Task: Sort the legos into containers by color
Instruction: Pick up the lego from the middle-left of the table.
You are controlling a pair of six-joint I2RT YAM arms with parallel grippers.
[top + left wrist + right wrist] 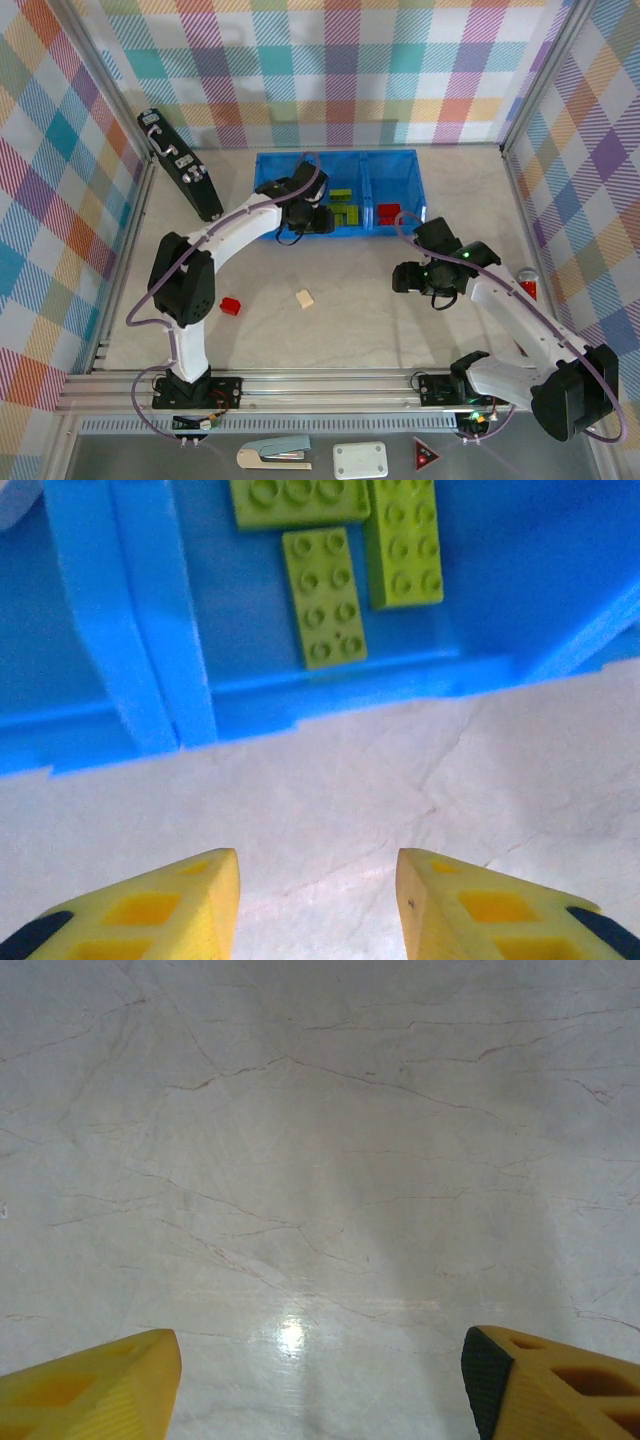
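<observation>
A: Legos first, where are they?
B: Four lime green bricks (325,595) lie flat, studs up, in the middle compartment of the blue tray (400,160). Two red bricks are in the right compartment. The left compartment is mostly behind the left arm, so I can't tell what's in it.
A: Any loose ones?
B: Two on the table, well near of the tray: a red brick (231,305) and a cream brick (305,298) to its right, apart from each other.
A: Left gripper?
B: The left gripper (318,880) is just near of the tray's near wall, over bare marble-look tabletop (450,760). Its yellow fingers (200,900) have a narrow gap with nothing in it.
A: Right gripper?
B: The right gripper (320,1360) is over bare table, near and right of the tray, jaws wide and empty.
A: Other stuff?
B: A black rectangular device (180,165) leans at the far left. A white box (360,460) and a red triangle sign (427,456) sit on the near ledge.
</observation>
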